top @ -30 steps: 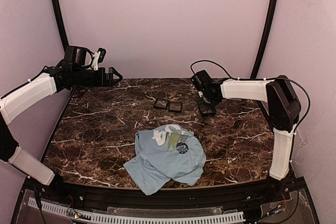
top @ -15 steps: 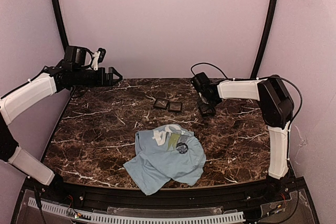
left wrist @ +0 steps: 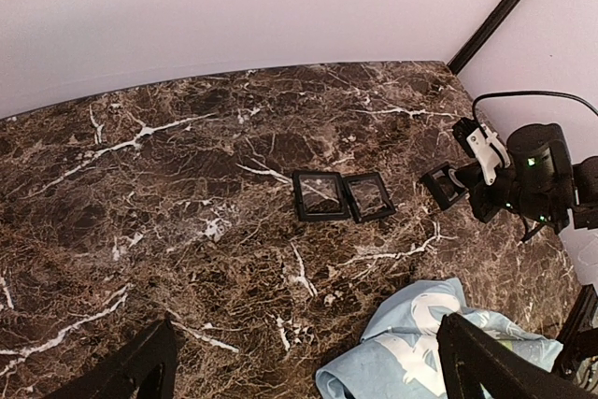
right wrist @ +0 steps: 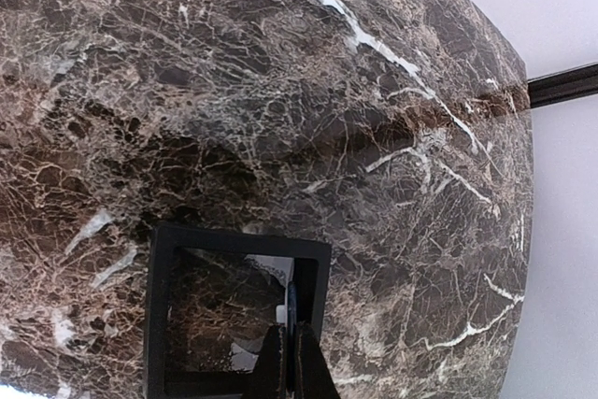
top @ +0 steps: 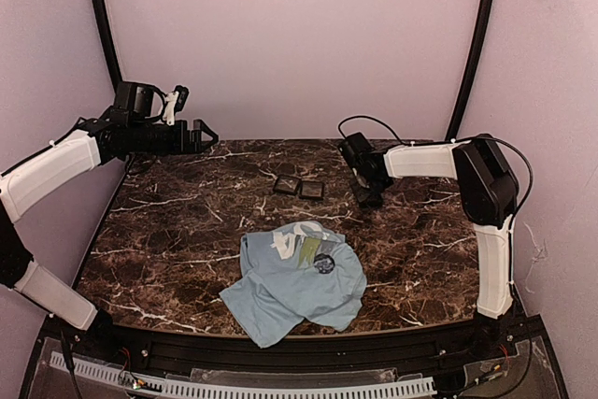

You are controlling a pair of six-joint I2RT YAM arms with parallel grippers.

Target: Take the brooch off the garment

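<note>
The light blue shirt (top: 290,292) lies crumpled at the table's near middle, also seen in the left wrist view (left wrist: 420,343). A small round dark print (top: 324,263) sits on its upper right part. My left gripper (top: 201,135) hangs high at the far left, open and empty, its fingers (left wrist: 140,371) far apart above the marble. My right gripper (top: 366,193) is at the back right, shut (right wrist: 291,329) on the brooch, a thin dark disc (right wrist: 292,301) seen edge-on. It holds the disc just over a small square black tray (right wrist: 234,245).
Two more small square black trays (top: 287,184) (top: 311,190) lie side by side at the back middle, on the brown marble table (top: 177,231). A black cable (top: 374,123) loops above the right wrist. Pale walls close in the table on three sides.
The right arm has drawn in slightly, its gripper shifting a little left over the tray. The left arm and shirt have not moved.
</note>
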